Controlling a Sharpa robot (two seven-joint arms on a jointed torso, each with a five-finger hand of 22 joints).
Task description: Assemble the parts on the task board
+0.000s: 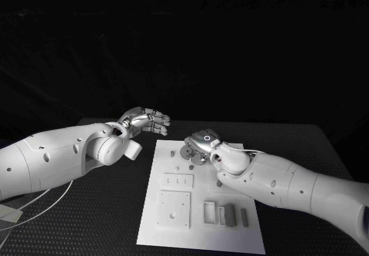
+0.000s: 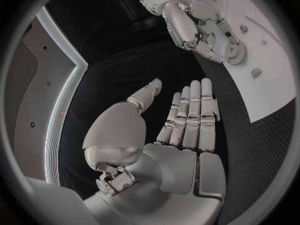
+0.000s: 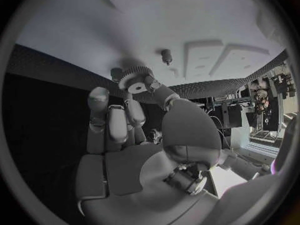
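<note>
The white task board [image 1: 154,224] lies in the middle of the black table. My right hand [image 1: 205,145] hovers over the board's far end and pinches a grey gear [image 1: 187,153] between thumb and a finger. The right wrist view shows that gear [image 3: 134,79] at my fingertips, close to the board [image 3: 187,15] and near a small peg [image 3: 166,55]. My left hand [image 1: 146,120] hangs off the board's far left corner, fingers slightly curled and close together, holding nothing. From the left wrist view, the left hand [image 2: 187,120] is part open, with the right hand [image 2: 190,27] and gear [image 2: 235,54] beyond it.
Several grey bar-shaped parts [image 1: 227,215] lie in a row at the board's near right. Two raised square plates [image 1: 175,209] sit at its near left. A white cable [image 1: 48,207] loops on the table beside my left arm.
</note>
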